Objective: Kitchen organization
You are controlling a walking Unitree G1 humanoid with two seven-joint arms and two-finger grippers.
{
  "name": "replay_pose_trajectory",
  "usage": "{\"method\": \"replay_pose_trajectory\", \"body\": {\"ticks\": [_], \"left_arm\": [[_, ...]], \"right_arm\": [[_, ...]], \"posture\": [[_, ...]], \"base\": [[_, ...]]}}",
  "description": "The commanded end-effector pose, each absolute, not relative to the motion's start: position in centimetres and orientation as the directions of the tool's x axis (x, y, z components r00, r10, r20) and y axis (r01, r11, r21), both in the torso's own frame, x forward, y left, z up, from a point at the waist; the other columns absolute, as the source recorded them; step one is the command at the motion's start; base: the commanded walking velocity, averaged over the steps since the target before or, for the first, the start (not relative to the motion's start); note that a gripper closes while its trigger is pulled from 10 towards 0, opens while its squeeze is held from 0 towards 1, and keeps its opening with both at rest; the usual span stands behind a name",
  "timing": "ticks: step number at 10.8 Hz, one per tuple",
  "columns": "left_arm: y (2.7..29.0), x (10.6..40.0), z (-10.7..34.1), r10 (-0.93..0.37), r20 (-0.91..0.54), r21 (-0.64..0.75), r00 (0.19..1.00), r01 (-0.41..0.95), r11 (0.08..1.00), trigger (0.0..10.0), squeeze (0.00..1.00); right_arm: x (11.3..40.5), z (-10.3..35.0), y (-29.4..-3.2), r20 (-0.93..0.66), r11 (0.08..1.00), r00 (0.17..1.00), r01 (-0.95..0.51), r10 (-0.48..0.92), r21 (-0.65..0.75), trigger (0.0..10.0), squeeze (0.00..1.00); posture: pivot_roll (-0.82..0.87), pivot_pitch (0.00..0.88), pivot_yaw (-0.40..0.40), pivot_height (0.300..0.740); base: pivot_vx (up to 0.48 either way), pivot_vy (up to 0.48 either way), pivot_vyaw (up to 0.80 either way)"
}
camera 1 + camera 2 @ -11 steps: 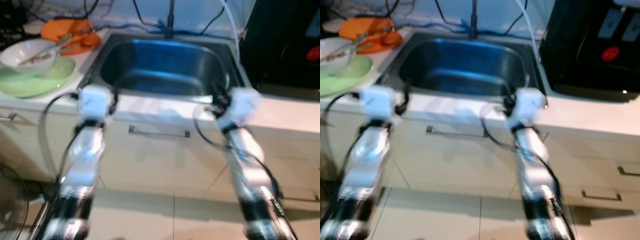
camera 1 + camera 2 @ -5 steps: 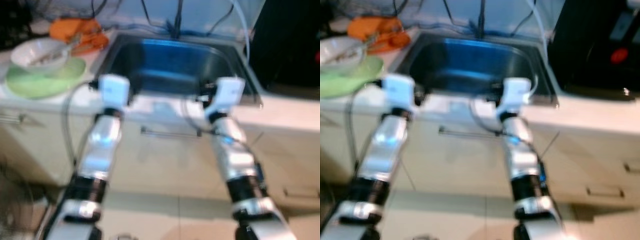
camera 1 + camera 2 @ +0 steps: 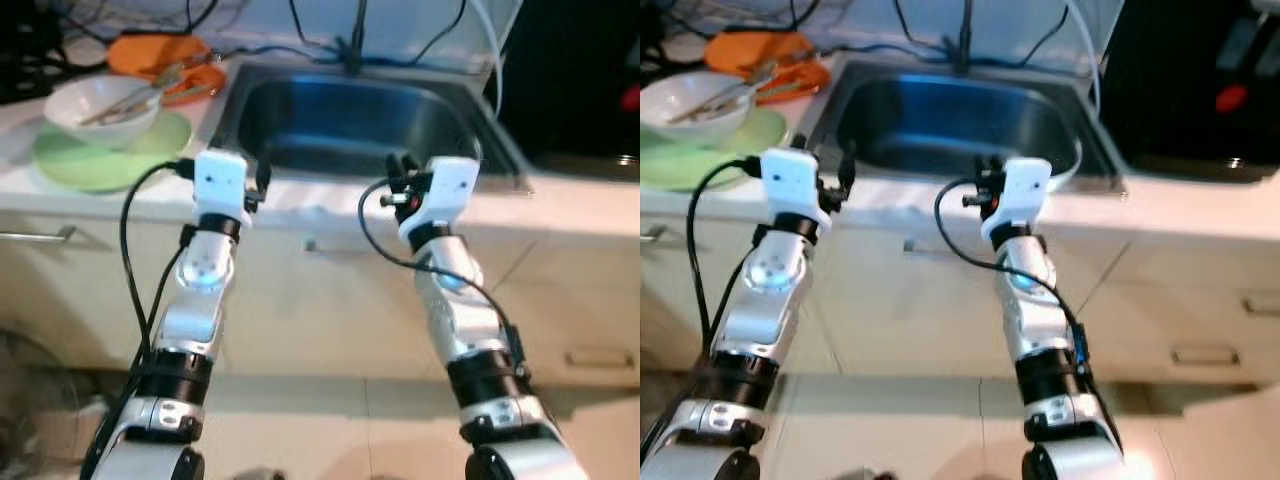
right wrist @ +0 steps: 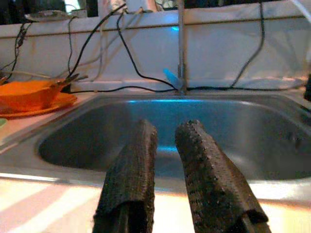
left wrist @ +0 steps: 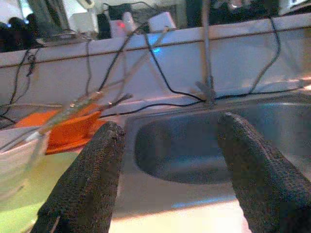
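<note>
left eye view: both silver arms reach forward toward the front edge of the pale bench. the left hand sits at the near left corner of the steel sink, and the right hand is over the sink's front rim, nearer its right side. from this angle i cannot tell how either hand's fingers stand. on the bench left of the sink lies a green plate with a white bowl on it; utensils rest across the bowl. behind them is an orange plate. a tap rises at the back of the sink, with black cables hanging along the wall. a dark appliance stands to the right of the sink. a drawer handle shows on the cabinet below.

right eye view: same scene; the appliance carries a red button.

left wrist view: the left hand's two black fingers are spread wide apart, with nothing between them, pointing at the sink's left rim. the orange plate and the bowl's edge lie beyond.

right wrist view: the right hand's fingers are close together, a narrow gap between them, holding nothing, aimed over the sink basin toward the tap.
</note>
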State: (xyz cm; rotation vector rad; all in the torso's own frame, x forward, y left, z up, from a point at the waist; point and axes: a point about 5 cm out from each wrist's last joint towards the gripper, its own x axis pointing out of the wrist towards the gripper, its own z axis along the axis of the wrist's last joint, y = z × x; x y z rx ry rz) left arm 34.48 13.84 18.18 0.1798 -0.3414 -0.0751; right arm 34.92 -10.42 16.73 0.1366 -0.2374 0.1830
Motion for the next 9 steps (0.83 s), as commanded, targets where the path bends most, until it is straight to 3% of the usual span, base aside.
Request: {"method": "replay_pose_trajectory", "body": {"ticks": [1,2,8,9], "left_arm": [[13.07,34.46,18.29,-0.125,0.331,0.186,0.935,0.065,0.980,10.0,0.00],[12.97,34.38,18.34,-0.127,0.335,0.185,0.933,0.067,0.980,10.0,0.00],[12.36,34.22,19.13,-0.136,0.363,0.227,0.922,0.054,0.972,10.0,0.00],[12.34,34.24,19.17,-0.136,0.364,0.237,0.921,0.049,0.970,10.0,0.00]], "right_arm": [[34.96,16.53,-11.01,0.243,0.976,0.959,-0.180,0.146,0.123,10.0,0.00],[34.91,16.51,-10.98,0.244,0.975,0.958,-0.186,0.153,0.119,10.0,0.00],[35.01,16.71,-10.90,0.241,0.974,0.955,-0.200,0.170,0.105,10.0,0.00],[35.00,16.77,-10.94,0.246,0.974,0.954,-0.203,0.174,0.097,10.0,0.00]], "posture": [[0.02,0.014,-0.041,0.740],[0.02,0.011,-0.041,0.740],[0.02,0.018,-0.043,0.740],[0.02,0.019,-0.044,0.740]], "base": [[0.000,0.390,0.00],[0.000,0.435,0.00],[0.000,0.000,0.00],[0.000,0.000,0.58]]}}
